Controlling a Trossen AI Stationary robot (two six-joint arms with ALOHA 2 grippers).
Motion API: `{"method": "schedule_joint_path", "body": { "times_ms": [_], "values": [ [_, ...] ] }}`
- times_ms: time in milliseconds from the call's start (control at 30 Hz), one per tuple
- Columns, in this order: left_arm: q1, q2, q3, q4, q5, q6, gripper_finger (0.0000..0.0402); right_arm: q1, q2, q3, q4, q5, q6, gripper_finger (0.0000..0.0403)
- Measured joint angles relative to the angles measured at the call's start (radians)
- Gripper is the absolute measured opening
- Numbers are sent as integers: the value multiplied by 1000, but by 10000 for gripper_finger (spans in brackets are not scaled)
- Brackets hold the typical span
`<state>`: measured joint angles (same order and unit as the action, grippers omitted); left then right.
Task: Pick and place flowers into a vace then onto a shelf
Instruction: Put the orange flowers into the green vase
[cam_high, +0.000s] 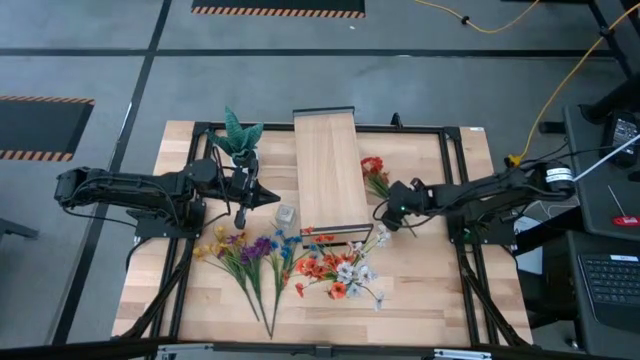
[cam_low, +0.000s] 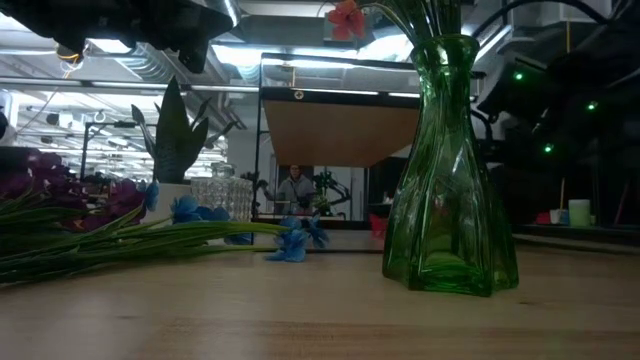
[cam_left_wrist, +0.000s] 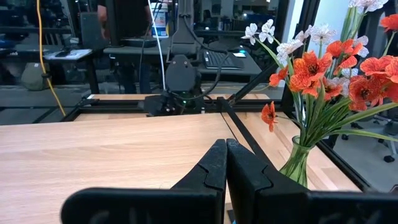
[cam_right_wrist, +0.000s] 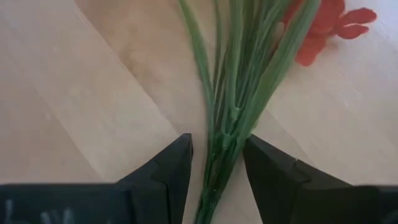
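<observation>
Just right of the shelf (cam_high: 330, 168), the right gripper (cam_right_wrist: 216, 163) has its fingers spread either side of the green stems of a red-orange flower bunch (cam_right_wrist: 239, 81), not yet pinching. Left of the shelf, the left gripper (cam_left_wrist: 225, 163) hangs with fingers pressed together.

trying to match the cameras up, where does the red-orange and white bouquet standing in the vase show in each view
High view: bouquet at lower centre, just beyond the shelf end.
Low view: only one red bloom at the top edge, above the green vase.
Left wrist view: filling the right side, stems in the vase.
Right wrist view: not in it; those stems are another bunch lying on the table.
Shared landmark: the green vase, in the low and left wrist views.
</observation>
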<state>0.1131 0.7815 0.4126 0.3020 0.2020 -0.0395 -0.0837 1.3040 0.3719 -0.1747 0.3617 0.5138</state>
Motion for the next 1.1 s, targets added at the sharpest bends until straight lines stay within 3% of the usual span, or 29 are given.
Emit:
{"method": "schedule_joint_path", "body": {
  "times_ms": [400,533,733,1100],
  "values": [
    [0,0,0,-19,0,0,3,-45,34,2,11,-13,27,143],
    [0,0,0,-19,0,0,3,-45,34,4,-26,-20,64,107],
    [0,0,0,-19,0,0,3,-45,33,5,-44,-13,91,18],
    [0,0,0,-19,0,-1,3,-43,8,-3,-57,28,235,4]
  ]
}}
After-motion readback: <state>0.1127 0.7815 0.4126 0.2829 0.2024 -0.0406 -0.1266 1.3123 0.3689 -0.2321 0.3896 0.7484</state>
